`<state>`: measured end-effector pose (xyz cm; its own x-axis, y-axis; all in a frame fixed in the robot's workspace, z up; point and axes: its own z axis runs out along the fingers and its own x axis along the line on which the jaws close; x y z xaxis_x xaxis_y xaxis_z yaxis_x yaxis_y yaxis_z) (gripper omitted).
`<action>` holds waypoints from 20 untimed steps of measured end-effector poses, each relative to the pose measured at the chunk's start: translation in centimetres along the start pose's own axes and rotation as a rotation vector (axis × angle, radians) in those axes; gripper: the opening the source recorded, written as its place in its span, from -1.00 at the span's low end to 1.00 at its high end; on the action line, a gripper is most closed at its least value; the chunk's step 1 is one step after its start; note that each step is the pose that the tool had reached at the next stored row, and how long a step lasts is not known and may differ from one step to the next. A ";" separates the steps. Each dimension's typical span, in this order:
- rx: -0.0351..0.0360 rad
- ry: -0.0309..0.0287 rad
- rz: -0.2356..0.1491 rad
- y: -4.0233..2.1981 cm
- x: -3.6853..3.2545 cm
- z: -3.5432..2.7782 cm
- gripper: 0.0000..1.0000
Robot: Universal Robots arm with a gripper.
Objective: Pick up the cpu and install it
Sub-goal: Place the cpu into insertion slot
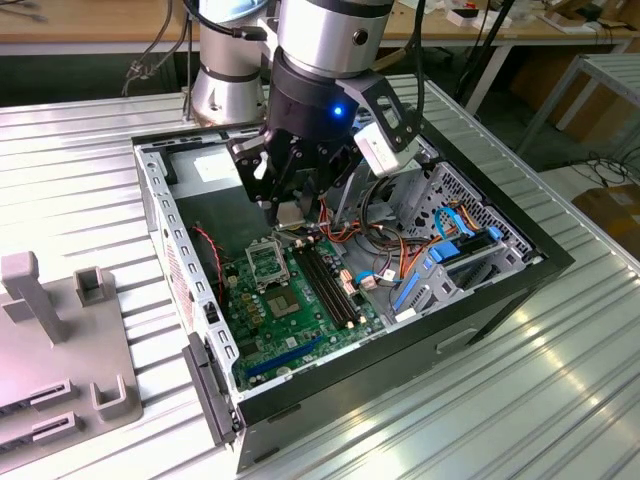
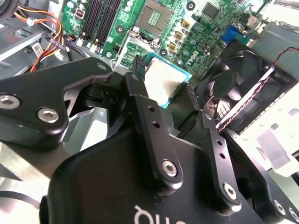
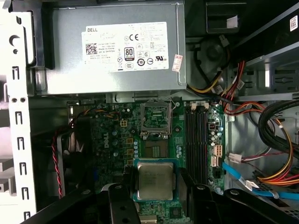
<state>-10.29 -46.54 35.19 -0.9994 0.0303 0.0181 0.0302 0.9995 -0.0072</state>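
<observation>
pincer clasps the cpu over the motherboard

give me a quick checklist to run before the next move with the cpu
1. Grip: ok. The claw is shut on the cpu, with a finger at each side.
2. Socket free: ok. The socket holds no chip.
3. Cpu seated: not ok. It hangs above the board, apart from the socket.
4. Cpu edges squared to the socket: ok in the first wrist view.
5. Cables off the socket: ok. They lie beyond the memory slots.
6. Corner marks matched: cannot tell.
</observation>
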 end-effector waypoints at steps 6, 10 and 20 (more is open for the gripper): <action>-0.0001 -0.0001 0.000 0.00 -0.01 0.23 -0.05; -0.0001 0.0000 0.000 0.00 -0.01 0.31 -0.05; -0.0002 -0.0001 0.000 0.01 -0.01 0.73 -0.05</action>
<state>-10.29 -46.54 34.46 -0.9994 0.0303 0.0181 0.0301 0.9995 -0.0070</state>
